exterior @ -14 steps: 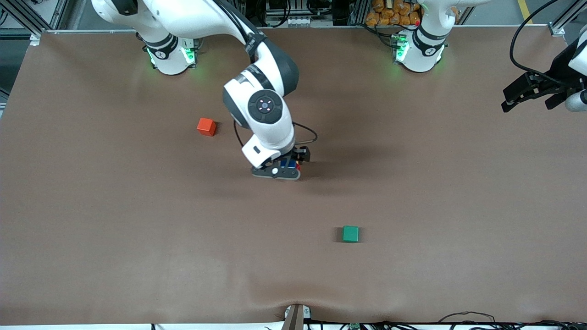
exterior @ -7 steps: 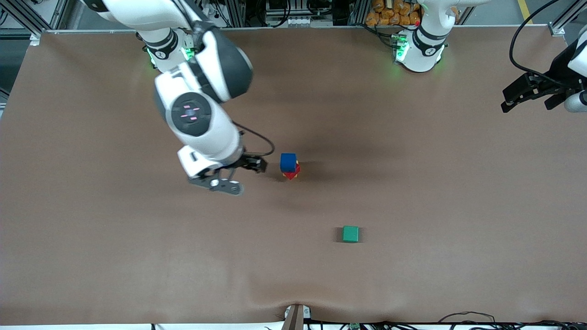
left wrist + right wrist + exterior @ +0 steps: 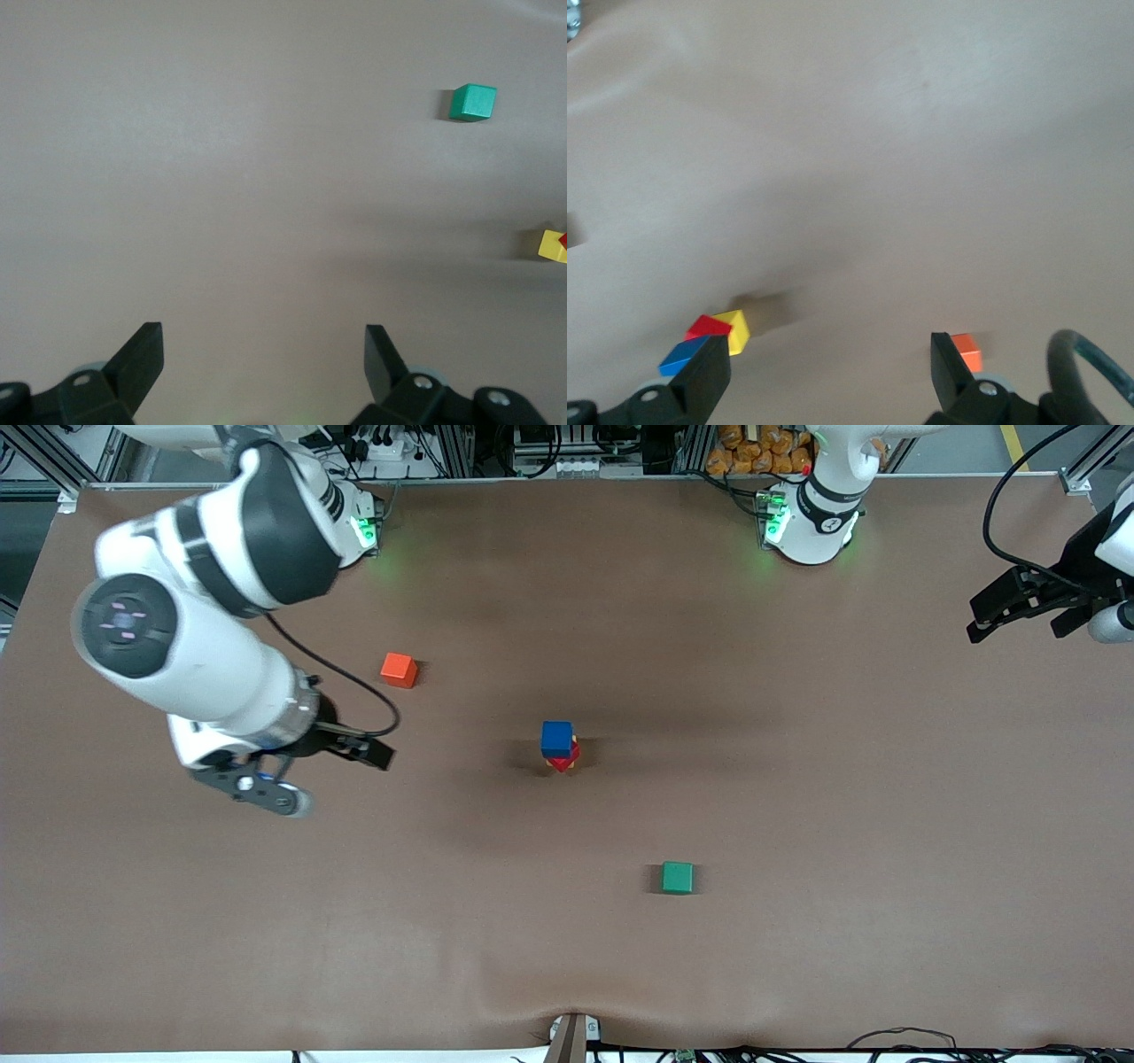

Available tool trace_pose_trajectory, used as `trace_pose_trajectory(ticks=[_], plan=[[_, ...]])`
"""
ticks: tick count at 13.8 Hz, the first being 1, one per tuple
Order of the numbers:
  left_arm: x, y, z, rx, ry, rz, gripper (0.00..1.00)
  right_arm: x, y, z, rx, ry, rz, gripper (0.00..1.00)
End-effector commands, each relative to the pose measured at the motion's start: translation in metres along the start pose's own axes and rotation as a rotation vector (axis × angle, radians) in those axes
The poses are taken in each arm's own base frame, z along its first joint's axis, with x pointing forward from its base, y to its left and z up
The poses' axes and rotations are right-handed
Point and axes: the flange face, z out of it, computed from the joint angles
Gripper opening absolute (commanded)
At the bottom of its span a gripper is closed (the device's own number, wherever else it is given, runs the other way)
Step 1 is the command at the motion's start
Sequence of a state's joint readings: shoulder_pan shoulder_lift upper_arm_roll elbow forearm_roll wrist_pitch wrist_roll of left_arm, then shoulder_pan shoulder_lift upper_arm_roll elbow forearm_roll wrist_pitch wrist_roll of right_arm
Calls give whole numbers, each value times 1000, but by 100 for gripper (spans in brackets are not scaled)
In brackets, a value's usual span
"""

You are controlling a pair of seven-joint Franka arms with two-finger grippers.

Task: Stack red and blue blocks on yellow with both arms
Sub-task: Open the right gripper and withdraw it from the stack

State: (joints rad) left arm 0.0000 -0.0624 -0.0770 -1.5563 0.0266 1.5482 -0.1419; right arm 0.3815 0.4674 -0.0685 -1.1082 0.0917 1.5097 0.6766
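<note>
At center frame of the front view, the blue block [image 3: 556, 738] sits atop the red block [image 3: 565, 759], which rests on the yellow cube [image 3: 735, 329]; the yellow shows only in the wrist views. Right gripper [image 3: 310, 778] hangs at middle left over bare table [image 3: 797, 797], fingers apart, holding nothing. Left gripper [image 3: 997, 615] waits at the upper right edge, fingers apart, empty. Orange-red cube [image 3: 399, 670] lies upper left of the stack; green cube [image 3: 677, 877] lies lower right.

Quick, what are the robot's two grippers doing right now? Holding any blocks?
Left gripper: open, holding nothing, waiting at the left arm's end of the table.
Right gripper: open, holding nothing, over bare table.
</note>
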Motion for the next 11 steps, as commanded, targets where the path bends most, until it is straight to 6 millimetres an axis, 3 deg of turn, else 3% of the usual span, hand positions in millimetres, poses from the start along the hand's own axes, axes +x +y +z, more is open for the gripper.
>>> trace_pose_trajectory(ticks=[1,5,8,11], plan=[[0,0,-1,20,10,18,100,10,39,-21,-12,-7,-63,100],[-1,1,-1,20,10,20,100,26,108,-52,-14,-36,-131,100],[0,1,-1,19,10,20,100,15,151,-90,-9,-23,-205,100],[0,0,-3,19,14,18,100,14,184,-102,-34,-46,-298,100]])
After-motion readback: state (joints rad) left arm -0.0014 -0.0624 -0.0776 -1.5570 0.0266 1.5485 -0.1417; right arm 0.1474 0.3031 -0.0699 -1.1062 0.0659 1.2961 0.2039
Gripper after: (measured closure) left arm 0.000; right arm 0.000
